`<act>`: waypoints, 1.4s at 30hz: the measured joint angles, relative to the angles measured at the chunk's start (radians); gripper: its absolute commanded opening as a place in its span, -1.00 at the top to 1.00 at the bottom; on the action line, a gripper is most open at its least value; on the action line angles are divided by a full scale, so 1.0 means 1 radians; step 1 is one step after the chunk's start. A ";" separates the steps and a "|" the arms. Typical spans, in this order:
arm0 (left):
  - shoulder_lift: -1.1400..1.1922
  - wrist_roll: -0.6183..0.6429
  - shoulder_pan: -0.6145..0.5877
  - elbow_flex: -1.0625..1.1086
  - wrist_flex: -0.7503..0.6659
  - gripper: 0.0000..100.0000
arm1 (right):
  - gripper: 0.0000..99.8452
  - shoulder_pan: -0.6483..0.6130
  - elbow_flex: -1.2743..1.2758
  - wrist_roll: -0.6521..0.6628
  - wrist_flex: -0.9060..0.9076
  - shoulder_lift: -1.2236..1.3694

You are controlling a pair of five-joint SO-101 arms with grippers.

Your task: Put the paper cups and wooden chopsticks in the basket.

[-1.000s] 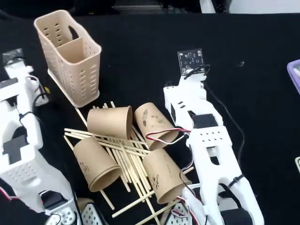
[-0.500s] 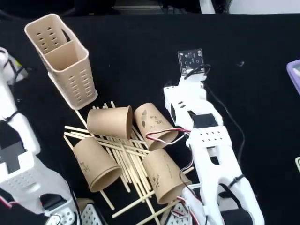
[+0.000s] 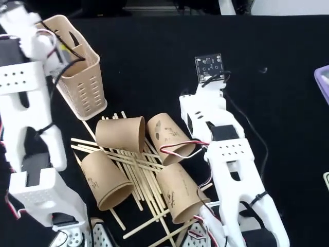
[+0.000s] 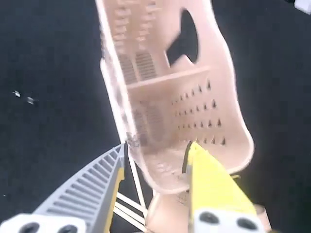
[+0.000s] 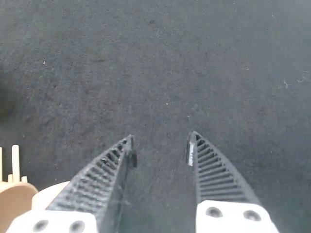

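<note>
Our left tool (image 4: 155, 148) hangs open at the tilted basket (image 4: 204, 97); our right tool (image 5: 160, 143) gapes above the bench (image 5: 160, 58); cups (image 3: 121, 134) sprawl over chopsticks (image 3: 138, 174) near the basket.

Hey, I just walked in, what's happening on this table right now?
The left gripper has its jaws part open at one end of the beige basket, which sits tilted. The paper cups lie on their sides over scattered wooden chopsticks, none in the basket yet. The right gripper hangs open over the black table.
</note>
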 measured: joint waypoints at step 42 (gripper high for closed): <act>-0.015 -0.374 0.181 0.298 -0.261 0.51 | 0.65 0.002 0.012 0.000 -0.003 0.000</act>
